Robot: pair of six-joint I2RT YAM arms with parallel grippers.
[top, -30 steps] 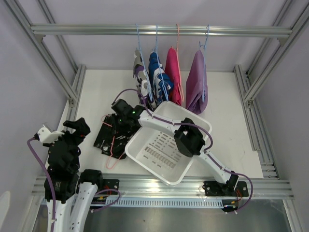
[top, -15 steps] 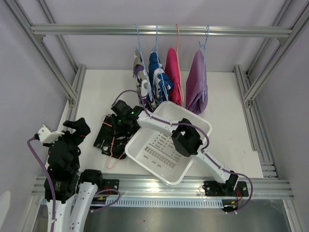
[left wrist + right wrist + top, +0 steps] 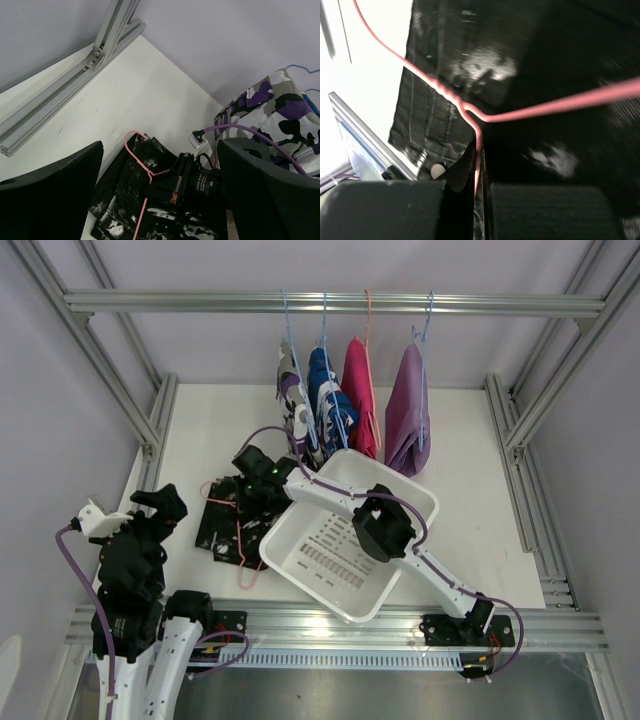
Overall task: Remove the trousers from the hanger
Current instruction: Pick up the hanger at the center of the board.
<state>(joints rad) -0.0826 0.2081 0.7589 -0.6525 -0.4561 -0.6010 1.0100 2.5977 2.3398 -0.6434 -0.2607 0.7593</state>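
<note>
The right gripper (image 3: 479, 180), clamped shut on the pink hanger (image 3: 479, 120), sits directly over the black flecked trousers (image 3: 222, 525) lying flat on the table (image 3: 200, 430), lengthwise toward its near edge; the left gripper (image 3: 160, 150) hangs wide open, well apart.

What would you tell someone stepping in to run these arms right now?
Right gripper: shut on the pink wire hanger, below its twisted neck.
Left gripper: open, holding nothing.
Black flecked trousers: flat on the table, hanger across them; unclear whether it is free.
Camouflage trousers, blue-white trousers, pink trousers, lilac trousers: on hangers on the rail.
White basket: beside the black pair.
Done: no pair visibly freed.
Left: pull this hanger clear, then the four hanging pairs.
</note>
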